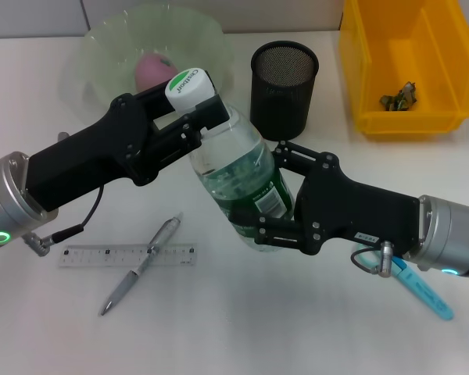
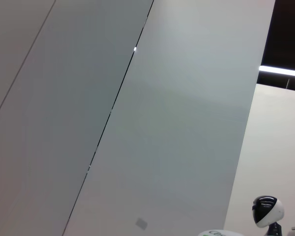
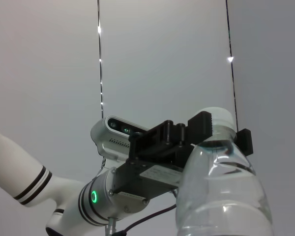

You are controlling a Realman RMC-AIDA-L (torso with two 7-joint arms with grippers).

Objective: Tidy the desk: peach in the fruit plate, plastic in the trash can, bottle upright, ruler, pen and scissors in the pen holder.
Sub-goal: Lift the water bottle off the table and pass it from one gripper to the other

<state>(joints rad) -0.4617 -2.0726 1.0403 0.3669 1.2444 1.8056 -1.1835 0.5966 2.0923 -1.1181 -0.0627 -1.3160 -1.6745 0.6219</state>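
A clear water bottle (image 1: 238, 176) with a white cap (image 1: 189, 84) is held tilted above the desk, cap toward the far left. My left gripper (image 1: 205, 123) is shut on its neck just below the cap. My right gripper (image 1: 270, 199) is shut around its labelled lower body. The right wrist view shows the bottle (image 3: 221, 196) with the left gripper (image 3: 225, 133) clamped at its neck. A pink peach (image 1: 152, 69) lies in the pale green fruit plate (image 1: 102, 47). The ruler (image 1: 129, 255) and silver pen (image 1: 141, 266) lie crossed at the front left. The black mesh pen holder (image 1: 284, 86) stands behind the bottle.
A yellow bin (image 1: 359, 70) at the far right holds a crumpled piece (image 1: 399, 98). A blue item (image 1: 424, 291) sticks out from under my right wrist; I cannot tell what it is. The left wrist view shows walls, the cap's edge (image 2: 219, 232) and a white-and-black robot head.
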